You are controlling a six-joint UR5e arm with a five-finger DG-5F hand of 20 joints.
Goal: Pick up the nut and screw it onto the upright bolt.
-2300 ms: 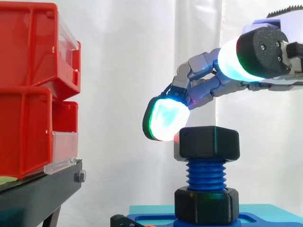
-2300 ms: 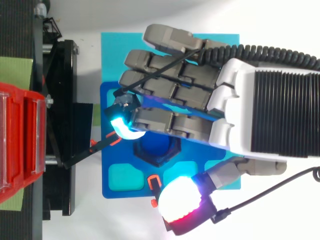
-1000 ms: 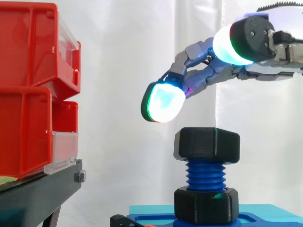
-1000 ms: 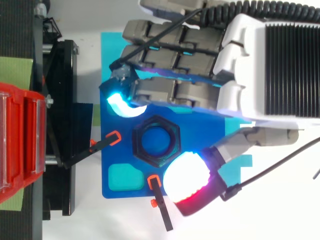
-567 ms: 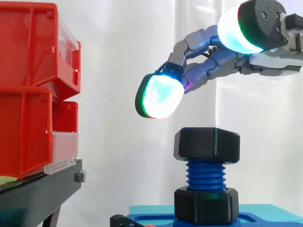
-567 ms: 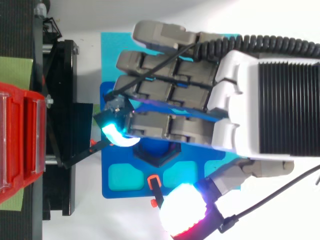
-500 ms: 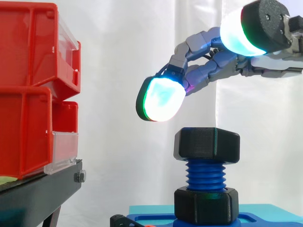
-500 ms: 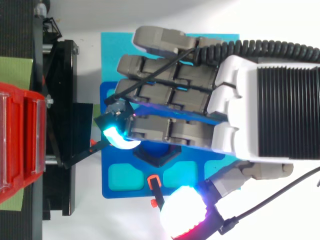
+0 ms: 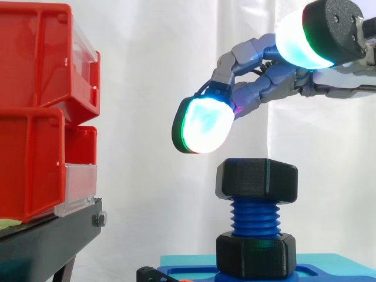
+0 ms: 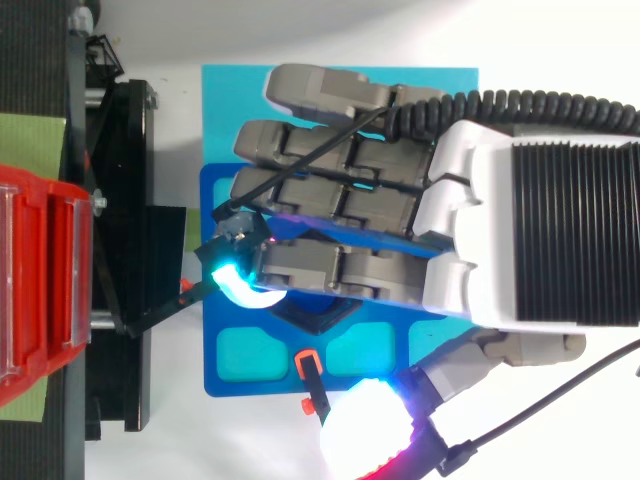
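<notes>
Raised clear of the black hexagonal plastic nut (image 9: 257,179) since earlier, the grey-and-white robot hand (image 10: 520,220) hung spread and empty, thumb nearest. That nut sat atop the blue threaded upright bolt (image 9: 255,217). Regripping required opposite flats, fingers behind.

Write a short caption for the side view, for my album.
Robot hand hovers open just above a black nut sitting atop the upright blue bolt.
</notes>
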